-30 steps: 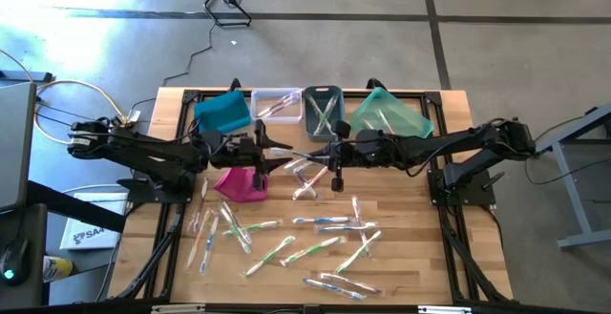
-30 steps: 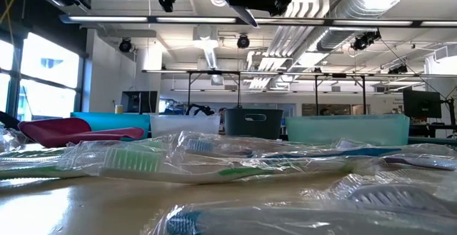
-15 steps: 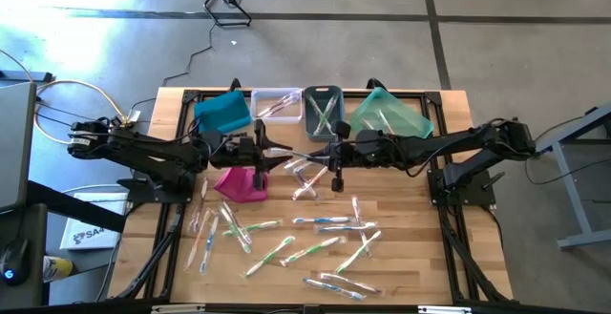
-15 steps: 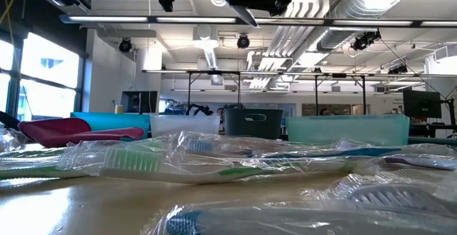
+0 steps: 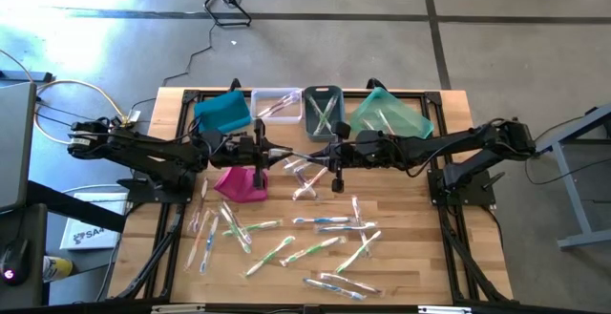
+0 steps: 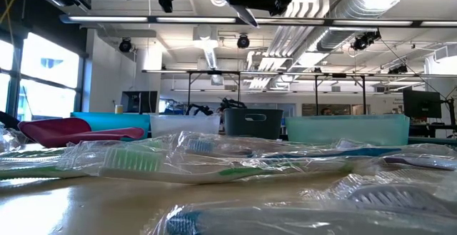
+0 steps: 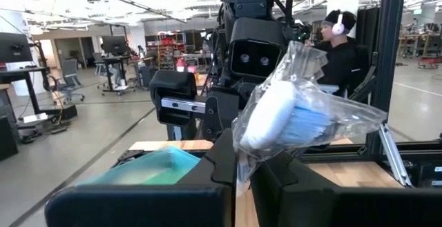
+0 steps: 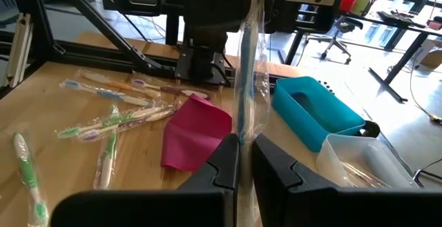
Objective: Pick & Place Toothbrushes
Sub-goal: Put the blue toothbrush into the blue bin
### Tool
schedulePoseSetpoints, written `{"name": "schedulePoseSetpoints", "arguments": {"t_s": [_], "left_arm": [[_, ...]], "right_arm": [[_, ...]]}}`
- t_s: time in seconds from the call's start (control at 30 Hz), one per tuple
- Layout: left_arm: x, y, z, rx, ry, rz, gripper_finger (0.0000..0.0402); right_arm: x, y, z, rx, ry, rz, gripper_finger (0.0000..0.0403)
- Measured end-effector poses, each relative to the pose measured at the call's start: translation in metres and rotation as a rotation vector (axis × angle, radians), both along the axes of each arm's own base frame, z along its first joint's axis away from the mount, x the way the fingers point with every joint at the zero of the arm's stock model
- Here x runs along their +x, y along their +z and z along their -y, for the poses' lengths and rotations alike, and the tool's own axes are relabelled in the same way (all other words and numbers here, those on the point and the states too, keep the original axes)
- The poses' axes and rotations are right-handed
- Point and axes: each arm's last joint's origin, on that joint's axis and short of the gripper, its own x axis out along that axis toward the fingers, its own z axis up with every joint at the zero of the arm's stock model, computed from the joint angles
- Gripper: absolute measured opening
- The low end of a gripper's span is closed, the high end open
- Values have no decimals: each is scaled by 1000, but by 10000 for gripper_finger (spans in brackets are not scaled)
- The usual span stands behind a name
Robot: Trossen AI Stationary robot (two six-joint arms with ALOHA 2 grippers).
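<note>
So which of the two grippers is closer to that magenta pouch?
Left. The left gripper hangs just beside the pouch; the right gripper is farther along, toward the table's middle.

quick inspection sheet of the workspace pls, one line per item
surface: wooden table, toothbrushes spread over its near half
job's things: wrapped toothbrushes loose on the wood; one wrapped toothbrush held between both tools above the table's middle; a few lie in the clear bin, grey bin and teal bin
clutter: magenta pouch; blue bin
grippers: left tool shut on the held toothbrush's head end; right tool shut on its other end
cables: yellowish cable looping off the table beside the left arm
surroundings: seated person with headphones beyond the table; concrete floor
</note>
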Motion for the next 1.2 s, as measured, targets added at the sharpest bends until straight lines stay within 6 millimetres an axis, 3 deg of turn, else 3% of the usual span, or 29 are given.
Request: {"name": "schedulePoseSetpoints", "arguments": {"t_s": [0.13, 0.53, 0.7, 1.0, 1.2], "left_arm": [[0, 0, 0, 0, -1, -3, 8], [0, -2, 0, 9, -4, -19, 8], [-1, -3, 0, 26, 12, -37, 8], [-5, -2, -2, 52, 89, -67, 8], [-14, 2, -6, 58, 205, -102, 8]], "right_arm": [[0, 0, 0, 1, 3, -2, 36], [-1, 0, 0, 49, -18, -6, 177], [-13, 7, 1, 39, -53, -44, 220], [-47, 30, -5, 45, -105, -69, 229], [-65, 32, -6, 125, -122, -141, 212]]}}
